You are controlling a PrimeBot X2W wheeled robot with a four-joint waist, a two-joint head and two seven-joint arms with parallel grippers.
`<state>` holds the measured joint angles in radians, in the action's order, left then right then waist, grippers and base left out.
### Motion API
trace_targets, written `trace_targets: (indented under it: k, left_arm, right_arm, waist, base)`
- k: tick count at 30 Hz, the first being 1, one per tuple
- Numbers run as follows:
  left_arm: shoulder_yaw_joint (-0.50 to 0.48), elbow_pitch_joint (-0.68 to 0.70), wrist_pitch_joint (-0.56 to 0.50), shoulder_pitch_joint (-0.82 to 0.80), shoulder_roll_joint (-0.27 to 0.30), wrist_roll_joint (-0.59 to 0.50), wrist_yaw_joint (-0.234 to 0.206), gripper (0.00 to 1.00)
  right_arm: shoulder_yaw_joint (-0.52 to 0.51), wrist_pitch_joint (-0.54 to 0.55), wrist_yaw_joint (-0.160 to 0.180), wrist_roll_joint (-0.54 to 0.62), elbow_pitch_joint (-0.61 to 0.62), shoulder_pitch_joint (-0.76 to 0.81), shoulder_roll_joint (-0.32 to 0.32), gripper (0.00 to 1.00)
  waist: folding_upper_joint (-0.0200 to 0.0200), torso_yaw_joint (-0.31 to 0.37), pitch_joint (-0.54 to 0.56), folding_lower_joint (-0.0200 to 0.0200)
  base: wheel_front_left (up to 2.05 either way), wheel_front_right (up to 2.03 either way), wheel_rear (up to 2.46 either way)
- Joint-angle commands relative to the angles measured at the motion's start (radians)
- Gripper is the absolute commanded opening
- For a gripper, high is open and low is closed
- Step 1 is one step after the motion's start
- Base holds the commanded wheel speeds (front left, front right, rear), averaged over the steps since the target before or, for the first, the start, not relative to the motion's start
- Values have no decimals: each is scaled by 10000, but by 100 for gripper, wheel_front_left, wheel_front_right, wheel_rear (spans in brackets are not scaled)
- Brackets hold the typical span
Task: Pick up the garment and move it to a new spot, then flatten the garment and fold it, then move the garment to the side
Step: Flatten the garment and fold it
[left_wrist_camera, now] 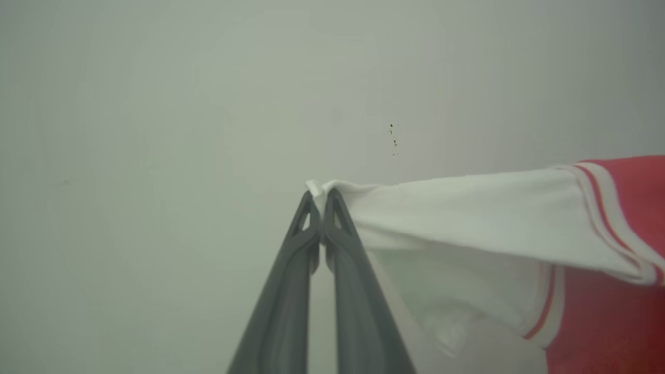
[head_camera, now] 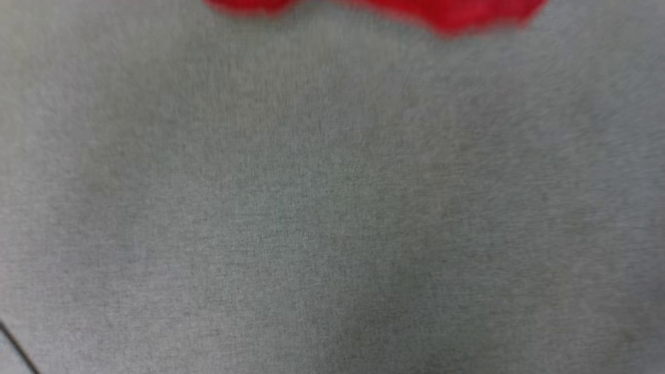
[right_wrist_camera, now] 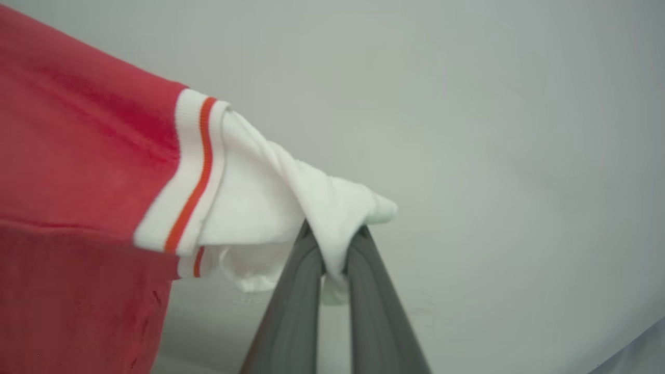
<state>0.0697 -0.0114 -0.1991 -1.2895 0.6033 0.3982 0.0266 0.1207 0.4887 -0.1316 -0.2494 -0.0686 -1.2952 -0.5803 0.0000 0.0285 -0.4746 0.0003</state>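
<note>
Two pinches, garment (right_wrist_camera: 78, 156), left fingers (left_wrist_camera: 280, 311), right fingers (right_wrist_camera: 293, 311)

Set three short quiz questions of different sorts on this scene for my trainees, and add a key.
1. True or false: the left gripper is shut on a white sleeve of the garment.
2. The right gripper pinches: A) the red body, B) a white sleeve, C) nothing.
3. Fill in: in the head view, the garment's red cloth shows at the ___ edge, above the grey surface.
Key: 1 true; 2 B; 3 top.
</note>
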Motion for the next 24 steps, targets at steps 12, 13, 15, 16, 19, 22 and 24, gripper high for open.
trace_targets:
  k: [12,13,15,16,19,22,24]
  left_arm:
    - [832,-3533,2818,-2591,-868,-975,105,0]
    - [882,-3690,2987,-2459,-934,-970,120,0]
    - [995,-4000,3282,-2035,-1113,-922,133,0]
    - [1044,-4116,3442,-1764,-1217,-886,114,0]
    - [1053,-4495,3918,-689,-1512,-705,1,0]
    - [1054,-4743,4251,643,-1741,-542,-98,0]
    - [1064,-4790,4404,1564,-1897,-491,-171,0]
  right_arm:
    - [-125,-2726,16,1715,-3369,-2446,1371,0]
    - [-101,-2851,18,1760,-3571,-2300,1454,0]
    - [-49,-3057,18,1802,-3956,-1918,1622,0]
    - [-79,-3160,18,1798,-4119,-1725,1691,0]
    - [-280,-3427,18,1663,-4601,-881,1967,0]
    - [21,-3433,15,1477,-5017,224,2159,0]
    - [286,-3337,16,1251,-5187,889,2077,0]
  waist:
    - [0,-706,-1993,-3]
    - [0,-731,-2001,-3]
    - [0,-779,-1987,-3]
    - [0,-809,-1957,-3]
    - [0,-884,-1725,-3]
    - [0,-921,-1415,-3]
    - [0,-961,-1148,-3]
  base:
    - [0,0,0]
    - [0,0,0]
    - [0,0,0]
    - [0,0,0]
    - [0,0,0]
    - [0,0,0]
    - [0,0,0]
